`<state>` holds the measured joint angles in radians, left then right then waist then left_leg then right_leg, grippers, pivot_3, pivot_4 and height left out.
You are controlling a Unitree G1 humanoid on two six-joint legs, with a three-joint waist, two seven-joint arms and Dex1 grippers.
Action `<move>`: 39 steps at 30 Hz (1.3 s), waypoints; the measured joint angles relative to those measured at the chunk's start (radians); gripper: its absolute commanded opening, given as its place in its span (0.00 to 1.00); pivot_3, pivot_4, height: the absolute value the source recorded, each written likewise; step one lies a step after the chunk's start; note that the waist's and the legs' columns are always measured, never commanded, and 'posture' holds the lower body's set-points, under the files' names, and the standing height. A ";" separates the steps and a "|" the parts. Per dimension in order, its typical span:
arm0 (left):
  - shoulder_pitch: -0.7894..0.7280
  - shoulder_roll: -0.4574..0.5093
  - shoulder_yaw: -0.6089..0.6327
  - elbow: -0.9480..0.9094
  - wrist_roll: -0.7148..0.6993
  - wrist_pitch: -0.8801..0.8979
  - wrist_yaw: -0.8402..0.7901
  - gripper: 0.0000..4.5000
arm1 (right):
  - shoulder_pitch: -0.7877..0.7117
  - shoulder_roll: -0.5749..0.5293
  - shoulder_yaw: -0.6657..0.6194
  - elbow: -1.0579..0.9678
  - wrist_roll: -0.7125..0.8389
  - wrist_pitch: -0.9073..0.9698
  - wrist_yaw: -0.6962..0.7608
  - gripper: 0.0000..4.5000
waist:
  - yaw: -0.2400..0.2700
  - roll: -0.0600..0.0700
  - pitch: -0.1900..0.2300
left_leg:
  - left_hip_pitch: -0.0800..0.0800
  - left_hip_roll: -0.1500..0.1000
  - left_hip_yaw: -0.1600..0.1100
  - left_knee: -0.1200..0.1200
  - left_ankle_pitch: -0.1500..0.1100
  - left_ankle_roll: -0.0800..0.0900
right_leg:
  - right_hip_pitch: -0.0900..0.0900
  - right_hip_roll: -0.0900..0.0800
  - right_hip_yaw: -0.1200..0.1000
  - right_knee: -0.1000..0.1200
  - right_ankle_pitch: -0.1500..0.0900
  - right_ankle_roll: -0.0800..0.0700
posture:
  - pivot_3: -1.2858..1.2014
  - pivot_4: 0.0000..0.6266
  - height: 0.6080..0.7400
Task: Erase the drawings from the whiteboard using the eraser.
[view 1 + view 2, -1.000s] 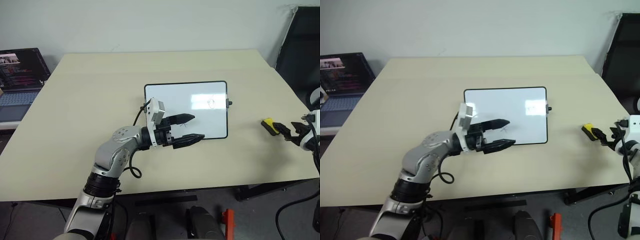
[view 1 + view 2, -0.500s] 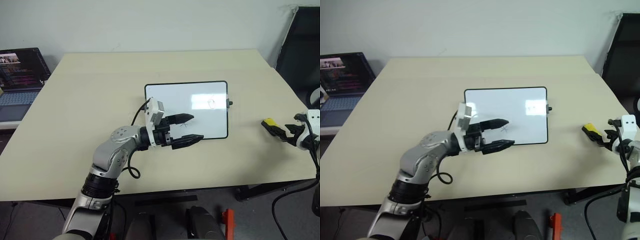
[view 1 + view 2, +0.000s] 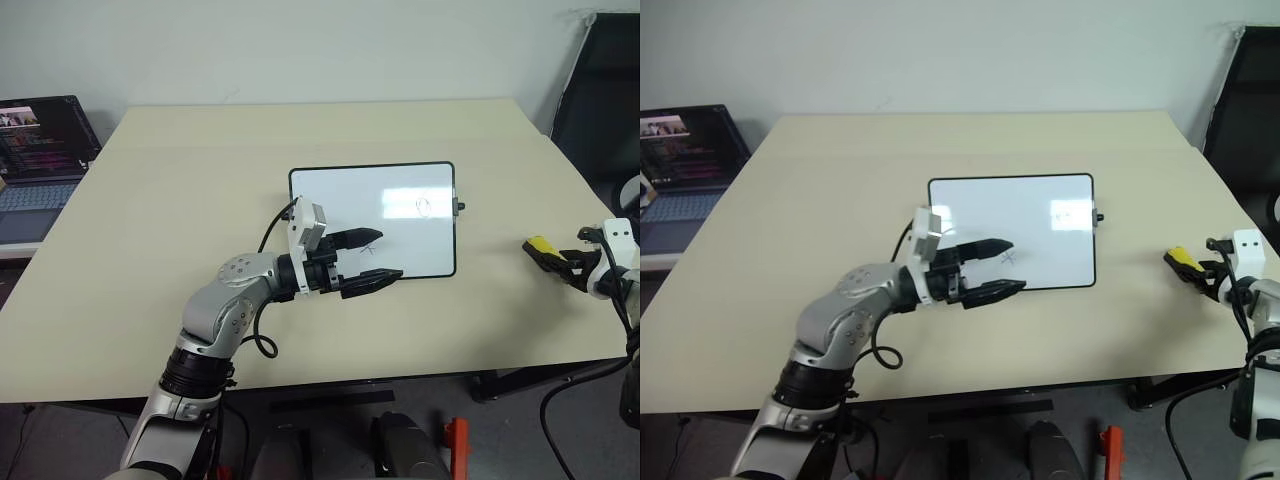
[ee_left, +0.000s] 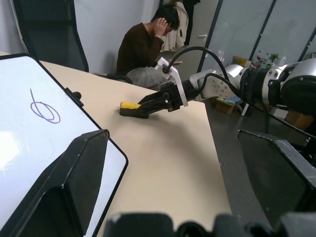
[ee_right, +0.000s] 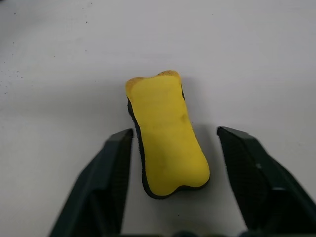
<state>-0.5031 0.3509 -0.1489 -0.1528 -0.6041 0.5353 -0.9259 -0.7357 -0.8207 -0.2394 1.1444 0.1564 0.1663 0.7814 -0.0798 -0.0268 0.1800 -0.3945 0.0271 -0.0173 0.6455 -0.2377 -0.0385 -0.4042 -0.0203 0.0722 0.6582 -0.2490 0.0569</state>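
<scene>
Your eraser lies flat on the desk, well to the right of the whiteboard and near the desk's right edge, yellow face up, dark base down. It is a small waisted block, narrower in the middle than at the ends. Judge it light and somewhat soft on top, with a felt-like base that should not slide much; a firm pinch is unlikely to hurt it. The best hold looks to be across the narrow waist, on the two long sides, low enough that the dark base stays free to rub the board.

Its long axis runs roughly along the right pincer's own reach, tilted a little. In the left wrist view, one end points toward the whiteboard and the other toward the arm.

Your right pincer straddles the near half of the eraser, its fingers parted with a gap on each side, not touching it. Nothing is gripped yet.

Your left pincer hangs over the lower left part of the whiteboard, fingers spread and empty, beside the small star mark. The drawings are unwiped, the oval scribble near the board's right side.

A person sits beyond the desk in the left wrist view, and a laptop stands off to the left.
</scene>
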 measured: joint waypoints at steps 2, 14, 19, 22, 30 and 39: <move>0.000 0.003 0.000 -0.001 0.000 0.001 -0.001 1.00 | 0.000 0.004 -0.003 0.000 0.001 -0.009 -0.020 0.24 | 0.000 0.000 0.000 | 0.000 0.000 0.000 0.000 0.000 0.000 | 0.000 0.000 0.000 0.000 0.000 0.000 | 0.52 0.24 1.00; 0.005 0.094 0.048 -0.001 0.032 -0.002 -0.001 1.00 | 0.228 0.017 -0.142 -0.621 0.188 0.187 -0.048 0.18 | -0.005 0.005 0.003 | -0.001 0.000 0.000 0.000 0.000 0.000 | -0.002 0.000 0.001 0.003 0.000 0.000 | 0.52 0.24 1.00; 0.035 0.251 0.210 0.034 0.046 -0.050 -0.010 1.00 | 0.192 0.019 -0.140 -1.209 0.370 0.415 -0.094 0.18 | -0.008 0.007 0.004 | 0.001 0.003 -0.004 0.000 0.000 0.000 | -0.002 0.003 -0.002 0.005 -0.004 0.003 | 0.52 0.24 1.00; 0.108 0.357 0.252 0.079 0.101 -0.130 -0.066 1.00 | 0.037 0.116 0.012 -1.357 0.415 0.483 -0.105 0.18 | -0.010 0.007 0.004 | 0.002 0.003 -0.003 -0.001 0.000 0.000 | -0.002 0.003 -0.001 0.004 -0.004 0.003 | 0.52 0.24 1.00; 0.276 0.370 0.269 0.050 0.127 -0.178 -0.086 1.00 | -0.004 0.326 0.483 -1.326 0.216 0.428 -0.081 0.18 | 0.048 0.003 0.003 | -0.010 0.002 -0.005 0.000 0.000 -0.001 | -0.009 -0.002 -0.007 0.002 -0.003 -0.003 | 0.52 0.24 1.00; 0.290 0.336 0.247 0.023 0.141 -0.168 -0.047 1.00 | 0.042 0.366 0.598 -1.118 -0.061 0.264 -0.146 0.17 | 0.049 0.003 0.004 | -0.010 0.002 -0.006 0.000 -0.001 -0.001 | -0.010 -0.001 -0.009 0.004 -0.004 -0.004 | 0.52 0.24 1.00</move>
<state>-0.2130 0.6864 0.0976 -0.1293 -0.4635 0.3672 -0.9728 -0.6934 -0.4545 0.3584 0.0264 0.0953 0.4304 0.6359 -0.0308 -0.0243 0.1835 -0.4044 0.0290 -0.0232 0.6452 -0.2385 -0.0397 -0.4139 -0.0214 0.0632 0.6618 -0.2525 0.0528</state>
